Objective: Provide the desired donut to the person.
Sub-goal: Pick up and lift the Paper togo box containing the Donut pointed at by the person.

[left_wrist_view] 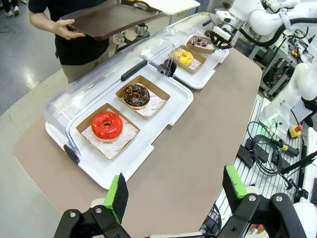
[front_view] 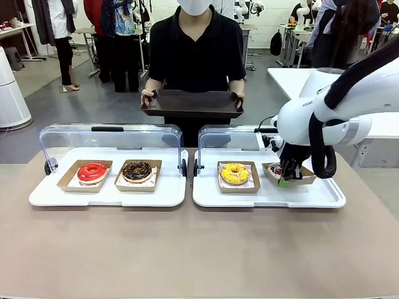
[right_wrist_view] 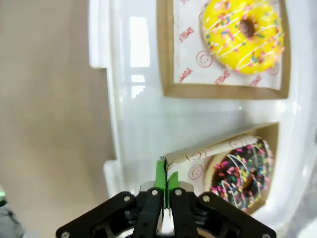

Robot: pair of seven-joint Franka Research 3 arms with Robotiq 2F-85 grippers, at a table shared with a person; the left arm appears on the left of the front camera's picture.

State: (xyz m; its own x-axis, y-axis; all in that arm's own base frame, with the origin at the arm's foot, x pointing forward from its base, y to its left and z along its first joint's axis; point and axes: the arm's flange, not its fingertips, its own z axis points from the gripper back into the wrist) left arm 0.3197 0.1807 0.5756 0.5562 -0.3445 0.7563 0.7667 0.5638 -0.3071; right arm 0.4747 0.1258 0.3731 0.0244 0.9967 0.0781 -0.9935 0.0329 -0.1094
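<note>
Donuts number four in the front view, each in its own cardboard box. A red donut (front_view: 92, 172) and a chocolate donut (front_view: 137, 170) sit on the left white tray (front_view: 106, 198). A yellow donut (front_view: 235, 173) and a dark sprinkled donut (front_view: 275, 169) sit on the right white tray (front_view: 268, 198). The two trays lie side by side along the far edge of the surface (front_view: 187, 249), clear lids raised, and the near half of the surface is bare. The right gripper (front_view: 284, 180) is down at the end box (front_view: 305, 176), near the right tray's right edge. Beyond the far edge, the person (front_view: 196, 56) holds one dark serving tray (front_view: 192, 104) in both hands.

Left wrist view: the left gripper (left_wrist_view: 176, 191) hangs over an edge of the surface, jaws wide open and well apart from both white trays.

Right wrist view: the right gripper's (right_wrist_view: 166, 181) jaws are closed, pinching the raised rim of the end box, with the sprinkled donut inside it just beside them. Red lettering and smiley marks show on the paper liners, the words too blurred to read.
</note>
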